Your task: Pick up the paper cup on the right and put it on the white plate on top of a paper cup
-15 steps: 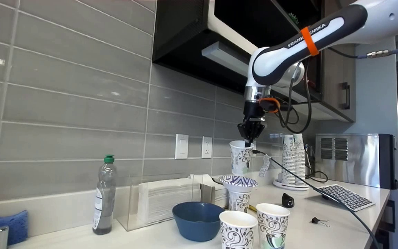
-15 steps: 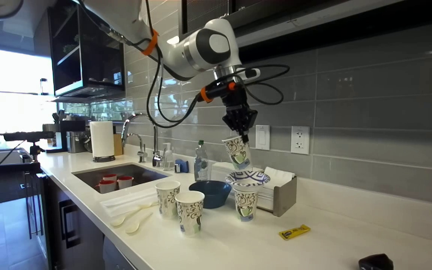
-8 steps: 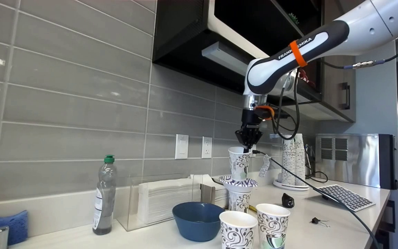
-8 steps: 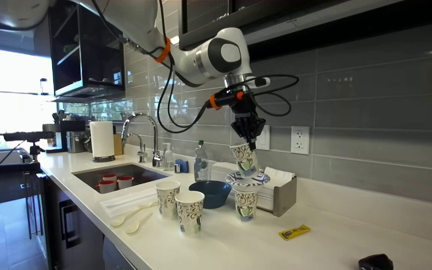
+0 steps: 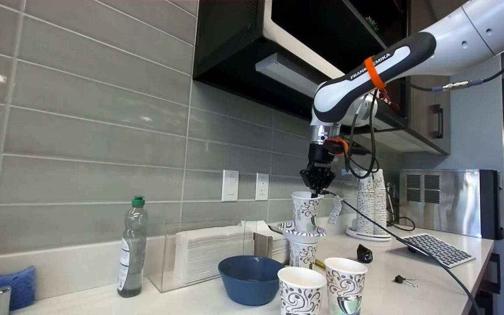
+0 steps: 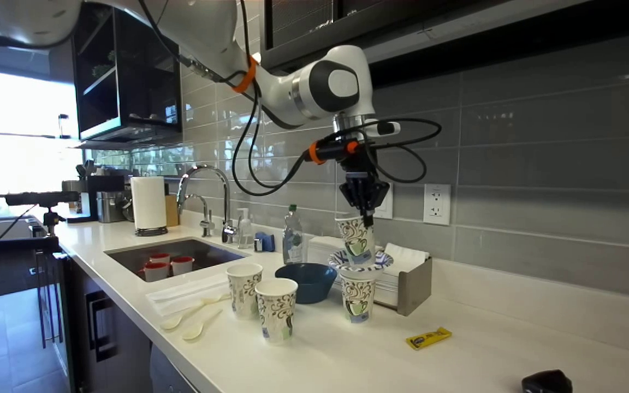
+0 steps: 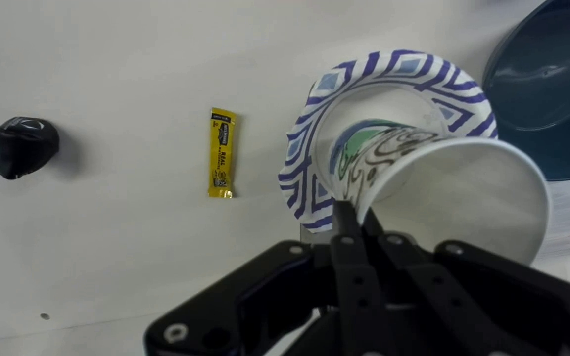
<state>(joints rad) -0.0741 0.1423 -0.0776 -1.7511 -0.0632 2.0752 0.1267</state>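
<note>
Pincer [image 7: 358, 216] pinching paper cup [image 6: 357, 244] by its rim, patterned plate [image 7: 381, 99] beneath, lower cup [image 6: 358, 299] under plate

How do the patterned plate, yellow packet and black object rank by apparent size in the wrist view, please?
Largest: patterned plate
Then, too close to rank: yellow packet (longer) and black object (broader)

In an exterior view, the upper paper cup [image 5: 305, 213] looks smooth and matt, likewise the paper plate [image 5: 286, 229] at its six o'clock. At the cup's ten o'clock the wall tiles [image 5: 99, 100] are glossy; at three, the metal appliance casing [image 5: 453, 205] gleams. In the wrist view, at the plate's nine o'clock, the mayonnaise sachet [image 7: 221, 153] has a foil-like sheen.
</note>
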